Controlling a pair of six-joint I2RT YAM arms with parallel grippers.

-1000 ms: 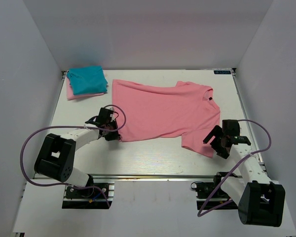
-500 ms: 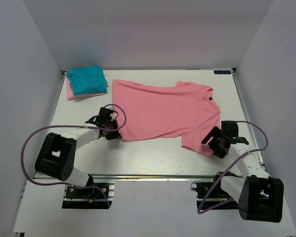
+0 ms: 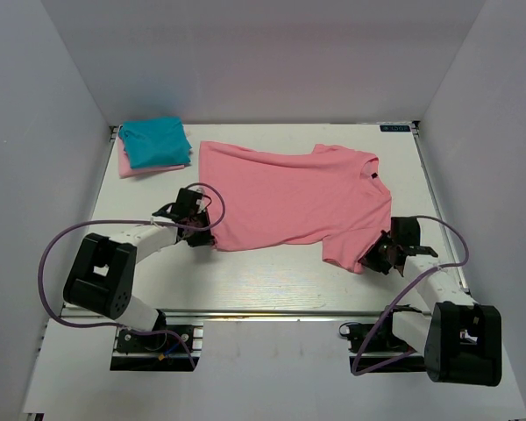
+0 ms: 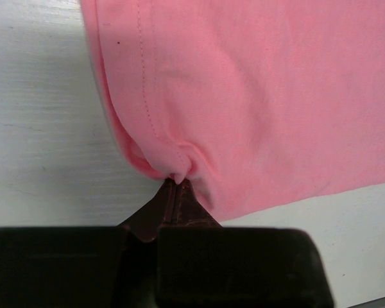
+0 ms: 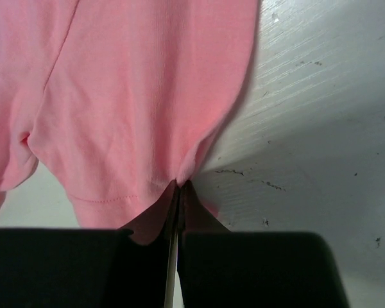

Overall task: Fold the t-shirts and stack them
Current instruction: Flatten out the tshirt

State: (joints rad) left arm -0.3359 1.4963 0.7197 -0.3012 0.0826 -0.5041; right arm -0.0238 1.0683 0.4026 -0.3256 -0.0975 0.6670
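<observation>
Item: salmon-pink t-shirt (image 3: 289, 197), spread flat between my arms. My right gripper (image 5: 178, 187), wide a second before, had clamped onto the near sleeve edge. My left gripper (image 4: 177, 185) already pinched the hem corner. Both holds made; I judged it ready for folding.

Centre to right of the counter (image 3: 272, 285): spread t-shirt (image 3: 289, 197) lying flat, collar toward the right edge, hem toward the left. Far-left corner: upper folded t-shirt (image 3: 155, 142) on top of lower folded t-shirt (image 3: 130, 168), stack just left of the spread one's far hem corner. Left claw (image 3: 207, 246) at the near hem corner, cloth between its fingers. Right claw (image 3: 369, 260) at the near-right sleeve edge, likewise.
</observation>
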